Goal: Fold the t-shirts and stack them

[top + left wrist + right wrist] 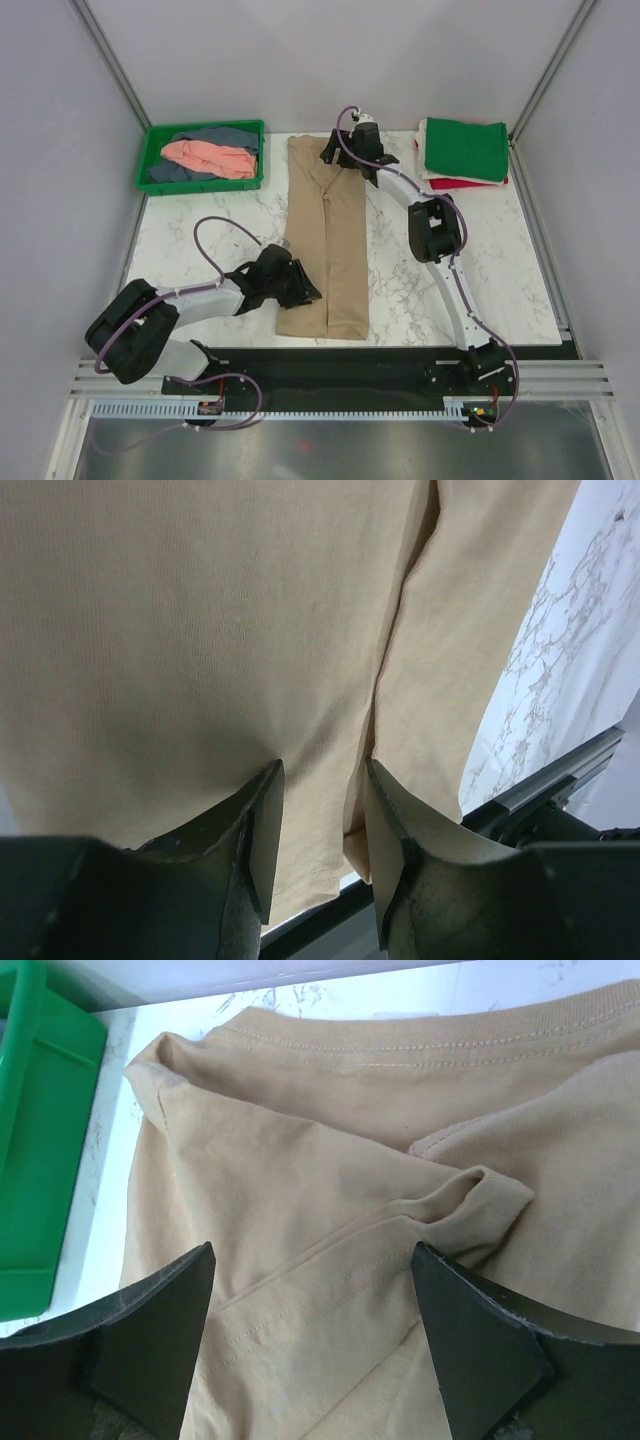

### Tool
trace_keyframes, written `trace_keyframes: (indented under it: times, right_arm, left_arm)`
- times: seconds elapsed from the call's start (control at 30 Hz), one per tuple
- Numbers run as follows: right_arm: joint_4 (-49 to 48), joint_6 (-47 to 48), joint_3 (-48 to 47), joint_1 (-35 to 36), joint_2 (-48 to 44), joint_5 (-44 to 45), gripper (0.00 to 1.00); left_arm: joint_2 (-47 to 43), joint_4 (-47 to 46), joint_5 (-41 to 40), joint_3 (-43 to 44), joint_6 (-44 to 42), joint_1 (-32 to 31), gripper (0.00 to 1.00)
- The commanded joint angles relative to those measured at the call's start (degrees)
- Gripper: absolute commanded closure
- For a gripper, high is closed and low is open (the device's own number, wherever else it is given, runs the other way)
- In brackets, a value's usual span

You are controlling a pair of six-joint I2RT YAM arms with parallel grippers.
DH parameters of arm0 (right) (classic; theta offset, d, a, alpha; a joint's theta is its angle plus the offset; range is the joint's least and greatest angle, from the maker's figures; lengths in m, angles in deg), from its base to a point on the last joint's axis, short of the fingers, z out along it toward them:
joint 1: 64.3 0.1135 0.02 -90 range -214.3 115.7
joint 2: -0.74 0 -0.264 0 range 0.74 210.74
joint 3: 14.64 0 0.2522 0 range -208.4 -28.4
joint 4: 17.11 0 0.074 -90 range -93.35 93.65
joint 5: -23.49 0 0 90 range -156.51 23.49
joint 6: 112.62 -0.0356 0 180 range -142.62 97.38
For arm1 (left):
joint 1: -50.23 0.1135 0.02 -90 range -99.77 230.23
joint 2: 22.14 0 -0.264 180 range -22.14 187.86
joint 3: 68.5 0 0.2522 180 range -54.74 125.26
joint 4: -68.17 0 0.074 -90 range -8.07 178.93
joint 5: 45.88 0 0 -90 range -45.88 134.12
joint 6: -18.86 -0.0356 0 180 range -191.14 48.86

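Note:
A tan-beige t-shirt point(325, 240) lies folded lengthwise into a long strip at the table's middle. My left gripper point(306, 291) sits low at the strip's near left part by the hem. In the left wrist view point(322, 770) its jaws stand a narrow gap apart over the tan cloth point(200, 630), and cloth seems to lie on one finger point(440, 815). My right gripper point(347, 160) is open wide over the collar end point(312, 1250), above a folded-in sleeve point(480, 1195). A dark green shirt point(465, 148) lies folded on a red one point(470, 184) at the back right.
A green plastic tray point(150, 150) at the back left holds a salmon pink shirt point(210, 157) and a grey-blue shirt point(225, 137); its wall shows in the right wrist view point(40, 1140). Bare marble table point(420, 290) lies right of the strip. Grey walls enclose the table.

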Motion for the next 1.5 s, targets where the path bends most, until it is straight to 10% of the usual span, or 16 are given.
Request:
trace_keyframes:
  times: [0.0,0.53,1.07,1.47]
  right_arm:
    - [-3.64,1.12,-0.25,-0.21,1.59,-5.02,0.12]
    - [-6.47,3.14,22.76,-0.21,-29.06,-4.09,0.02]
    - [10.76,-19.35,108.19,18.34,-102.60,7.89,0.12]
    - [1.64,-30.69,122.62,29.93,-106.70,6.03,0.32]
  left_arm:
    - [-0.77,2.65,-3.03,2.73,2.54,-1.40,0.55]
    - [-22.29,31.29,-22.46,14.61,-6.16,-5.54,0.52]
    - [-35.76,32.80,-22.99,-2.19,-1.77,-5.54,0.55]
    - [-38.66,32.62,-21.32,-8.52,1.22,-5.54,0.55]
